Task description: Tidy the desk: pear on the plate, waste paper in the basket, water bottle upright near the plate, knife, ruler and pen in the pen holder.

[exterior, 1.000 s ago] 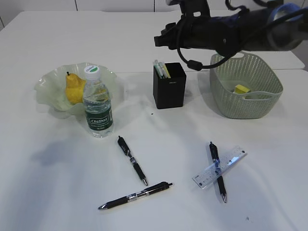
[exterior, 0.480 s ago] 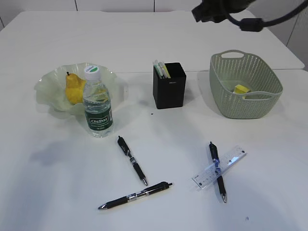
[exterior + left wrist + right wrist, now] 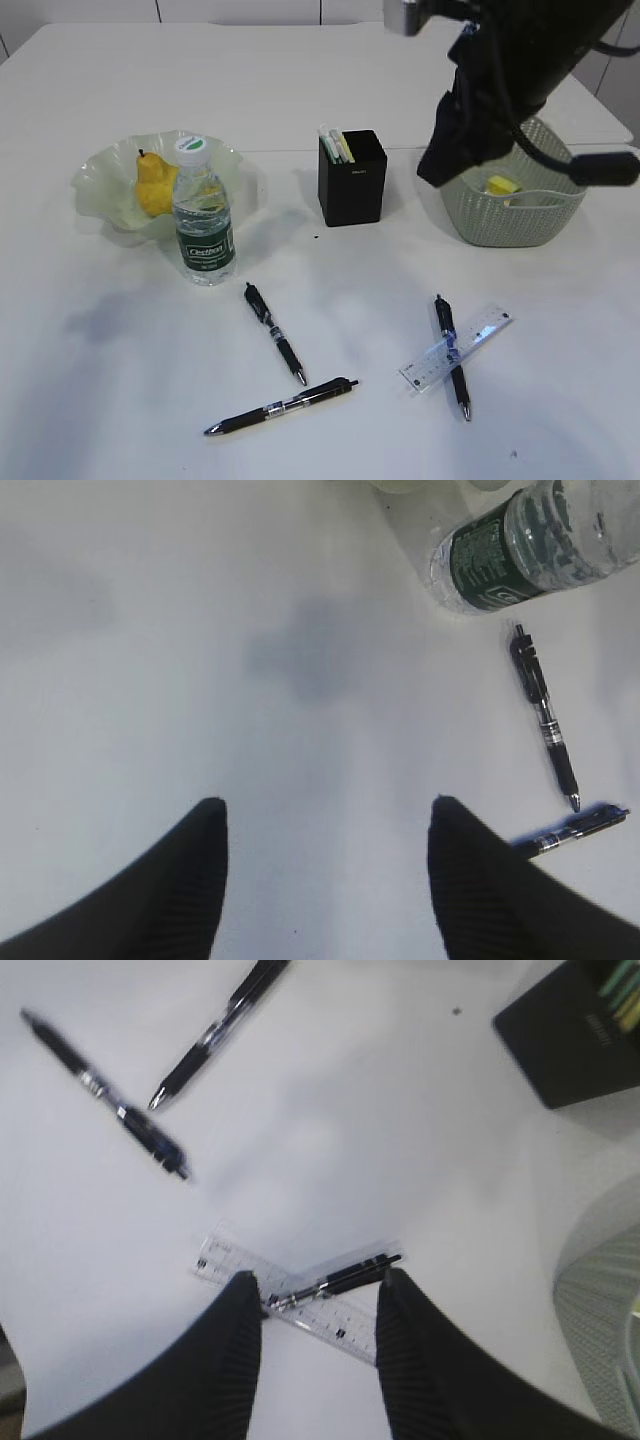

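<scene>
While both tools hang open and empty, water bottle (image 3: 204, 226) upright beside plate (image 3: 100, 180), green label lettering illegible, pen holder (image 3: 352, 178) print unreadable

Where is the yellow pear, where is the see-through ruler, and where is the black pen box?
pear (image 3: 153, 185), exterior view, on its yellow body.
ruler (image 3: 487, 327), exterior view, on its upper right end.
pen holder (image 3: 353, 188), exterior view, on its black front face.

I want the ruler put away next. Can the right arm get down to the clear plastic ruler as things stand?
Probably yes. The right gripper hangs open above the clear plastic ruler, with nothing between them. But a black pen lies across the ruler, so closing on the ruler alone looks awkward.
</scene>
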Robot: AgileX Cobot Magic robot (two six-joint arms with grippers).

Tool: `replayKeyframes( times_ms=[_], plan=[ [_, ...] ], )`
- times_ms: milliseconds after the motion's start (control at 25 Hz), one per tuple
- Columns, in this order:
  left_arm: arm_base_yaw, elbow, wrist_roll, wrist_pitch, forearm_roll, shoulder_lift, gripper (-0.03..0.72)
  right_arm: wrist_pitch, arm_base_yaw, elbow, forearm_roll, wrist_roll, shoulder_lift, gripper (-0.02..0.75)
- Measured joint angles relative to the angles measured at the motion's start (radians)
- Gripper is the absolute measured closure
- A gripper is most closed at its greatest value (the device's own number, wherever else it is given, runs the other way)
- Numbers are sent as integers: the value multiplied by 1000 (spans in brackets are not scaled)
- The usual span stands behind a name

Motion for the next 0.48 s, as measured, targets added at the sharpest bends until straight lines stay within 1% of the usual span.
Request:
replayKeyframes(
  times_ms=[120, 200, 360, 480],
  plan=[
    [0, 0, 0, 1, 0, 0, 241, 31, 0, 68, 4, -161, -1, 446],
    [0, 0, 0, 1, 0, 0, 241, 40, 2, 111, 4, -223, -1, 446],
    [0, 0, 0, 0, 0, 0, 241, 60, 2, 134, -71, -268, 28, 446],
    [0, 0, 0, -4, 0, 0, 241, 60, 8, 136, -106, -274, 61, 446]
  ],
)
